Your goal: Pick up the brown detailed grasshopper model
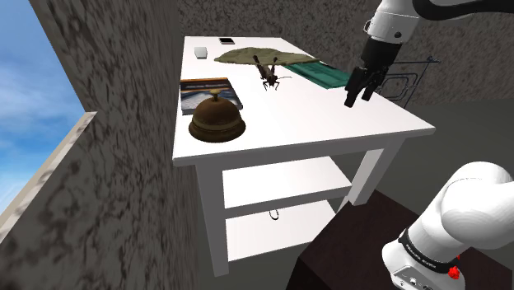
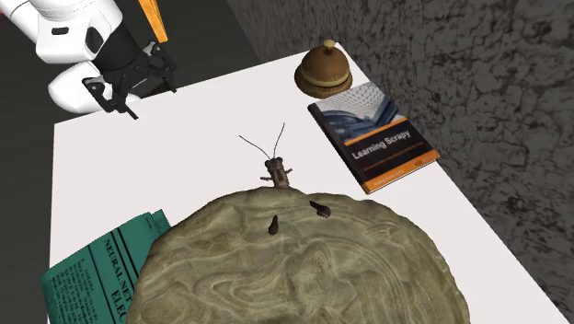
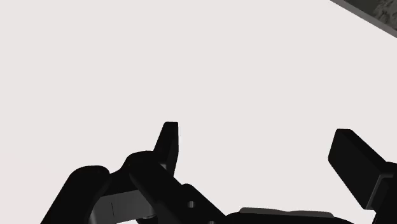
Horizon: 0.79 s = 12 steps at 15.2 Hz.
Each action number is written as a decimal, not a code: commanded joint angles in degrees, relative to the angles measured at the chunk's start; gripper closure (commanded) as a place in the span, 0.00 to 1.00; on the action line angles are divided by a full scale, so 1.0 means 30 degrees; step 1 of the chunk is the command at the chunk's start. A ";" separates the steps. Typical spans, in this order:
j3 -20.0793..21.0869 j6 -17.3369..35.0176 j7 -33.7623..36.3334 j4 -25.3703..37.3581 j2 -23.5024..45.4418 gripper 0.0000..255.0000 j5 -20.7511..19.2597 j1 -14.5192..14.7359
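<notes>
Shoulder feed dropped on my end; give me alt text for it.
A brown grasshopper model stands on a white table at the edge of a low olive mound. The black gripper hangs over the table at the shoulder view's right, jaws open, apart from the grasshopper. A brown bell and a book sit at the left.

brown grasshopper model, long antennae, upright on white table, partly on mottled mat

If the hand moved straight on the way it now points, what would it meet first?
Most likely the bare white tabletop. The open hand faces plain table surface with nothing in between, though depth is hard to judge. The grasshopper sits well toward the shoulder view's left of that line.
</notes>
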 commanded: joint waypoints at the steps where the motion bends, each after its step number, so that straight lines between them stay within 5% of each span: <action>1: 0.0000 0.0000 0.0000 0.0000 0.0000 0.00 0.0000 0.0000; 12: 0.0807 0.1444 0.1358 0.7107 0.8184 0.00 0.0182 0.0077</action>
